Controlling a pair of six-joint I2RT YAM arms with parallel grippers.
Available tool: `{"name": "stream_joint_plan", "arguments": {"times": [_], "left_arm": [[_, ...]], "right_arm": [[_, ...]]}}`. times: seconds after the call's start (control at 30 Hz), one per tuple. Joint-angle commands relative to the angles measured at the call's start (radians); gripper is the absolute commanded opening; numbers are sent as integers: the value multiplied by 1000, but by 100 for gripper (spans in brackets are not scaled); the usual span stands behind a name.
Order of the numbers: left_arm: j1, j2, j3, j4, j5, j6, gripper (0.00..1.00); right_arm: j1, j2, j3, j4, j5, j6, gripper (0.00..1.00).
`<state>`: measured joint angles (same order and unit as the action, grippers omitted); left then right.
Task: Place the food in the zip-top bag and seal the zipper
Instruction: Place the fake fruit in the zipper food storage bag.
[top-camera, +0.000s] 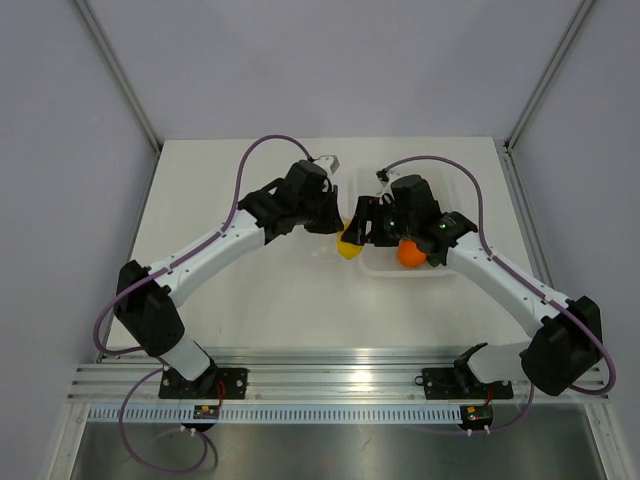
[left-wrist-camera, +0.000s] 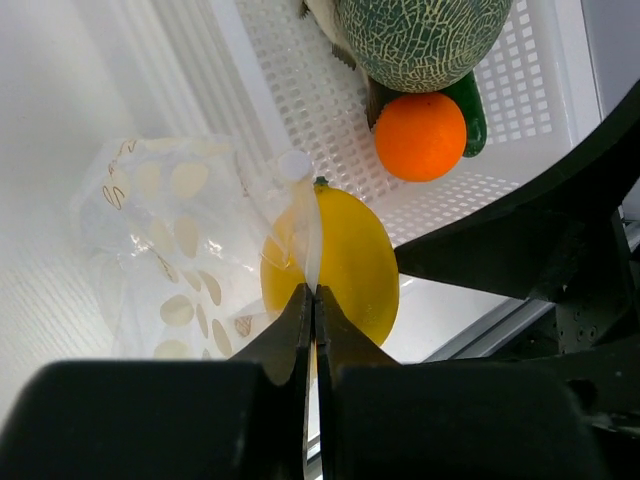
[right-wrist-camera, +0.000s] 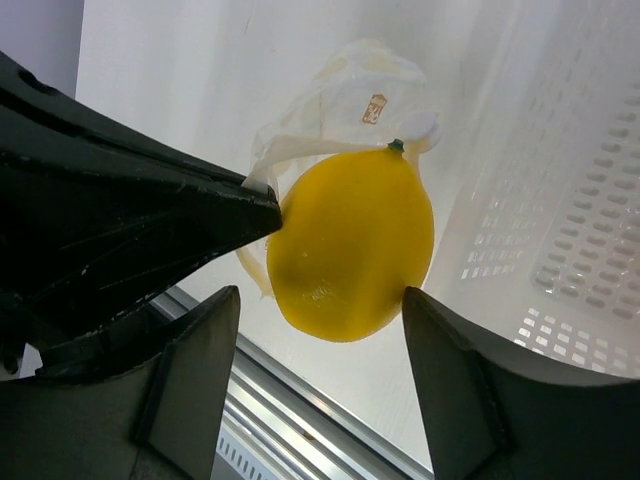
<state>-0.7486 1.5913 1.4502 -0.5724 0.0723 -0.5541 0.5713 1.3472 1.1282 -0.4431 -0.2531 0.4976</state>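
Observation:
The food, a bright yellow lemon (right-wrist-camera: 355, 240), sits at the mouth of the zip-top bag (left-wrist-camera: 170, 230), a clear crinkly bag with pale oval prints. My left gripper (left-wrist-camera: 313, 292) is shut on the bag's mouth edge, where the thin pale zipper (left-wrist-camera: 312, 235) runs up across the lemon (left-wrist-camera: 345, 260). My right gripper (right-wrist-camera: 320, 295) stands open just short of the lemon, its fingers (right-wrist-camera: 215, 350) on either side and not touching it. From above, both grippers meet over the lemon (top-camera: 348, 248). I cannot tell how far the lemon reaches into the bag.
A white perforated tray (left-wrist-camera: 310, 80) lies right beside the bag, holding an orange (left-wrist-camera: 421, 136), a grey-green melon (left-wrist-camera: 420, 35) and a dark green item (left-wrist-camera: 470, 110). In the top view the orange (top-camera: 410, 253) shows under my right arm. A metal rail (top-camera: 340, 380) runs along the near edge.

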Motion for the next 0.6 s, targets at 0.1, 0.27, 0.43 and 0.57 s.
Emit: {"name": "stream_joint_plan", "arguments": {"times": [0.1, 0.27, 0.43, 0.57], "left_arm": [[2, 12, 2, 86, 106, -30, 0], [2, 25, 18, 112, 149, -50, 0], [3, 38, 32, 118, 169, -56, 0], [2, 45, 41, 121, 176, -61, 0]], "right_arm": [[12, -89, -33, 69, 54, 27, 59], [12, -56, -38, 87, 72, 29, 48], [12, -45, -45, 133, 83, 47, 30], [12, -37, -41, 170, 86, 56, 21]]}}
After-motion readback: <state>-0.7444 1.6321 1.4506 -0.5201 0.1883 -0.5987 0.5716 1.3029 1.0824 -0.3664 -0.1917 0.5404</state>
